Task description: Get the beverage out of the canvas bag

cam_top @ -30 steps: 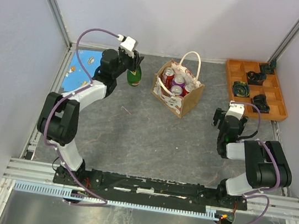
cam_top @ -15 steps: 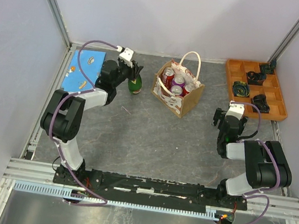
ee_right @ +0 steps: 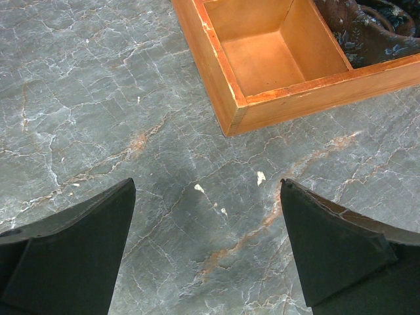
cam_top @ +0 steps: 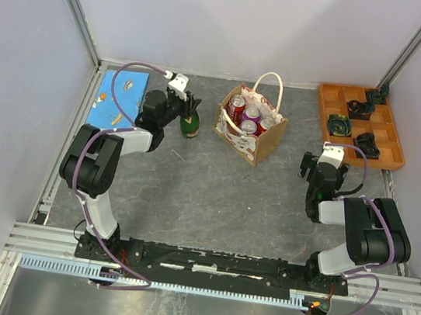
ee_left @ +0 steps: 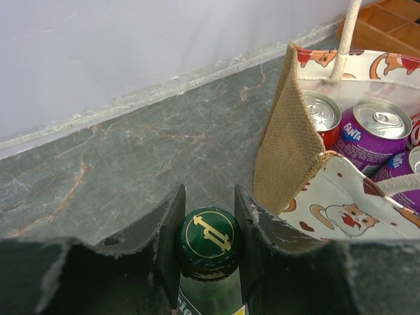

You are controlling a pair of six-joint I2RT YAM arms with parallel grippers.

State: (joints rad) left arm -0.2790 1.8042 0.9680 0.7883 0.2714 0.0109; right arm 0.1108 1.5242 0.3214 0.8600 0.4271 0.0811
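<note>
The green bottle (cam_top: 191, 123) is clamped at its neck between the narrowed jaws of the left gripper (ee_left: 209, 203). It is held upright near the table's (cam_top: 214, 189) far edge, just left of the canvas bag (cam_top: 263, 145), where cans (cam_top: 249, 116) are seen. Since a second ago, bottle and wrist have been lowered toward the table, and more of the blue mat (cam_top: 117, 93) is uncovered. The right gripper (ee_right: 207, 216) is kept wide open beside the orange tray (ee_right: 216, 72), unmoved.
</note>
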